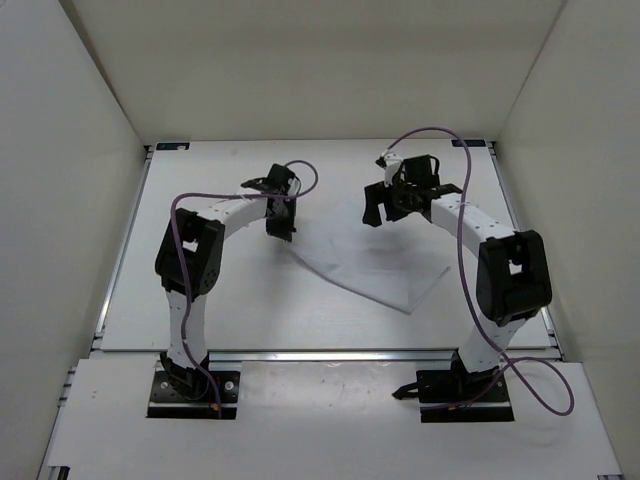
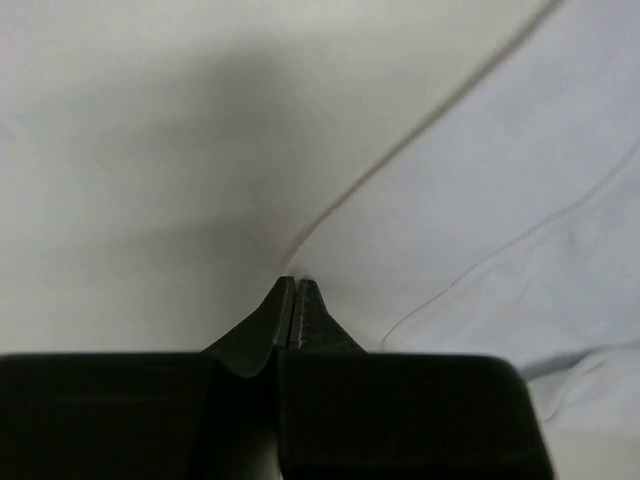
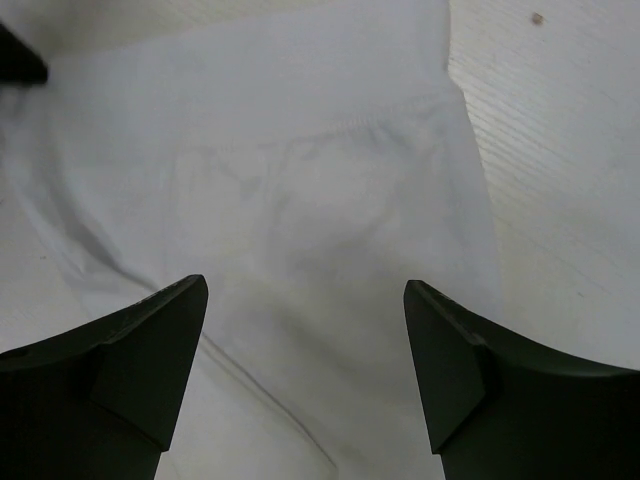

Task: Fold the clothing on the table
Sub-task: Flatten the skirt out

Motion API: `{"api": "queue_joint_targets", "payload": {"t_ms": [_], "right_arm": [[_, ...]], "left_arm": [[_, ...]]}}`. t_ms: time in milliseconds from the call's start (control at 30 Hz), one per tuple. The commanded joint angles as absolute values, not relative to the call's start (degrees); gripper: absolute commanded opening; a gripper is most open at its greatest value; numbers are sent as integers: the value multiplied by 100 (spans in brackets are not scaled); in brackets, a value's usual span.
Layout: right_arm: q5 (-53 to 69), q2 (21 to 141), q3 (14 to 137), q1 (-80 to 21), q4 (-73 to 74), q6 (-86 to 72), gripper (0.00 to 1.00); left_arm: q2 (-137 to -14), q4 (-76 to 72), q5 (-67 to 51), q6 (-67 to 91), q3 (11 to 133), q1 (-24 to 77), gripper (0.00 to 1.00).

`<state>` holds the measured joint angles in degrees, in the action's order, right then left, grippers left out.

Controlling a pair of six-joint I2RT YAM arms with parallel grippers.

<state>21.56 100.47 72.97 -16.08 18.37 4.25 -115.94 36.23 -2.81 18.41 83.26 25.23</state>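
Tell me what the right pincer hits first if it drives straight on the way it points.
The clothing. The right pincer, jaws open, aims at the white fabric lying on the table; how far off it is remains unclear.

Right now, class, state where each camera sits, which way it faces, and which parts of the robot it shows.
Top external: above and behind, facing down on the table; left arm and right arm show whole.
Left wrist: on the left arm, facing down; left gripper shut on an edge of the clothing.
Right wrist: on the right arm, facing down; right gripper open above the clothing.
Shared: all three show the clothing on the table.
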Motion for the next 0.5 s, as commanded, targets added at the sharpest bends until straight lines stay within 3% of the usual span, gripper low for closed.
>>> {"api": "queue_joint_targets", "payload": {"t_ms": [0, 33, 67, 167, 300, 467], "right_arm": [[2347, 9326, 6997, -1495, 1486, 492, 77], [2321, 9229, 6909, -1477, 1477, 501, 79], [2164, 9133, 6786, -1520, 1442, 579, 81], [1785, 9140, 6539, -1564, 1468, 773, 85], [1906, 9308, 6267, -1320, 1336, 564, 80], [1724, 9544, 6196, -1143, 1353, 667, 68]], "left_arm": [[-11934, 3858, 500, 2275, 9252, 2119, 6], [-12057, 3858, 379, 2311, 9385, 2014, 25], [-12111, 3902, 221, 2425, 9656, 1873, 37], [-12067, 3920, 70, 2505, 9897, 1881, 56], [-11330, 3579, 185, 2627, 9012, 2328, 64], [-10442, 2726, 210, 3225, 7428, 2856, 62]]}}
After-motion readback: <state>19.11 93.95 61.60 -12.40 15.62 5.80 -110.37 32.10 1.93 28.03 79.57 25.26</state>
